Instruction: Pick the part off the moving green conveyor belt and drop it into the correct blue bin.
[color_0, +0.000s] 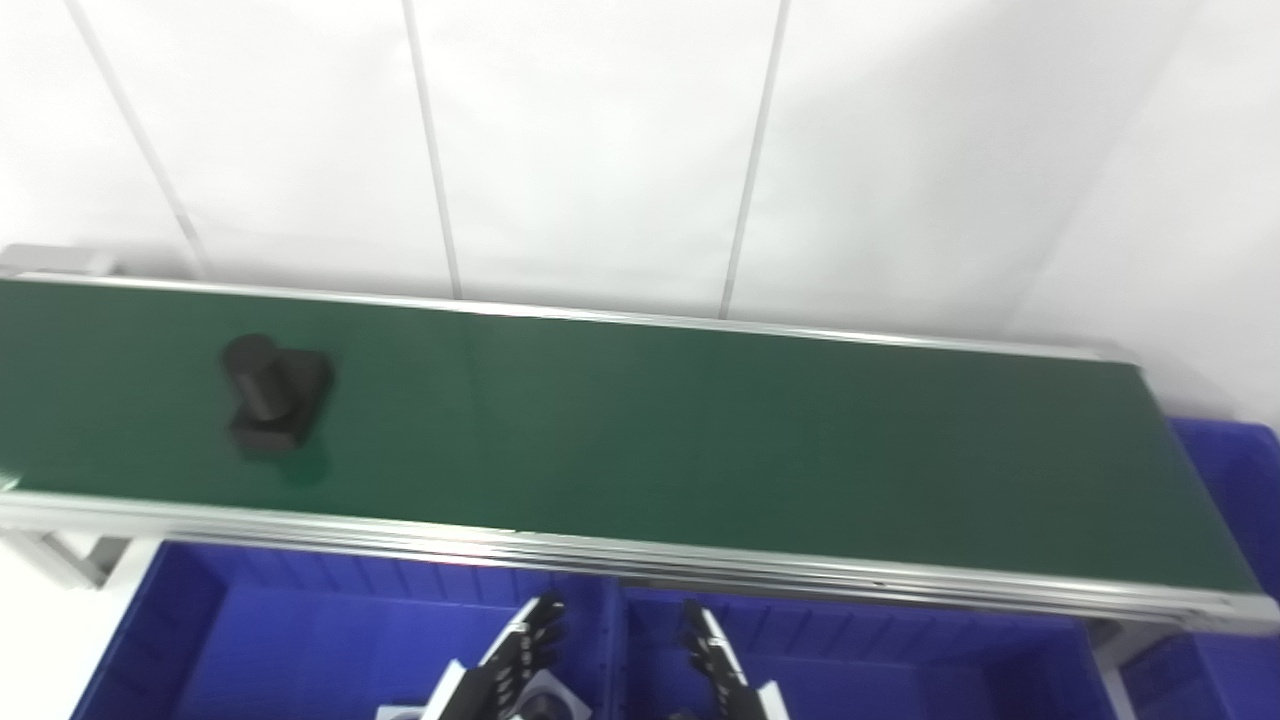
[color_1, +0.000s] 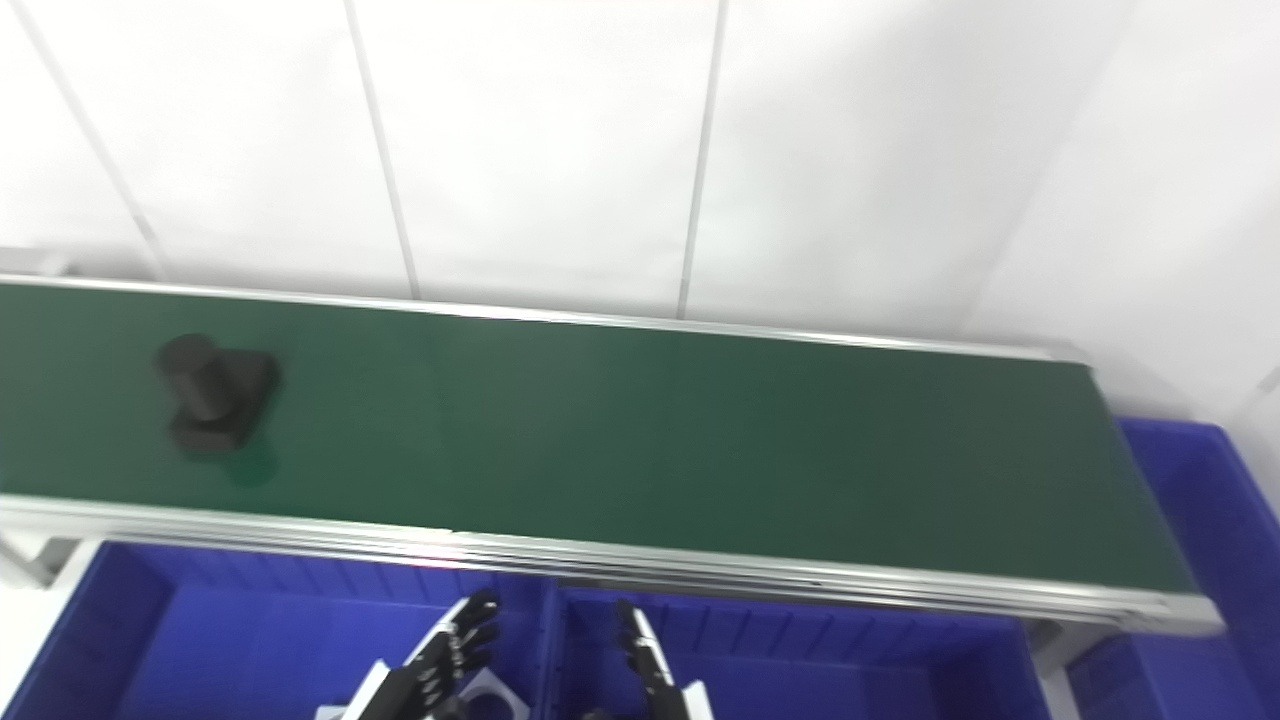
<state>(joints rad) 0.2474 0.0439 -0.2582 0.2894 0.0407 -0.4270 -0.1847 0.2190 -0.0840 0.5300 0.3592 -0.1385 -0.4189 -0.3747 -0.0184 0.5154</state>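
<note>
A black part (color_0: 274, 394), a short cylinder on a blocky base, lies on the green conveyor belt (color_0: 700, 440) near its left end. Both hands hover low at the bottom edge, in front of the belt and over the blue bins. My left hand (color_0: 510, 660) shows only its black-and-white fingers, spread apart and holding nothing. The right hand (color_0: 722, 668) is likewise open with empty fingers. Both are far to the right of and nearer than the part. In the right eye view the part (color_1: 212, 393) sits at the same spot on the belt.
Two blue bins lie side by side under the belt's near rail, left bin (color_0: 280, 640) and right bin (color_0: 900, 660), split by a divider wall (color_0: 612, 640). A grey piece (color_0: 545, 695) rests in the left bin. Another blue bin (color_0: 1235, 480) stands past the belt's right end. White wall behind.
</note>
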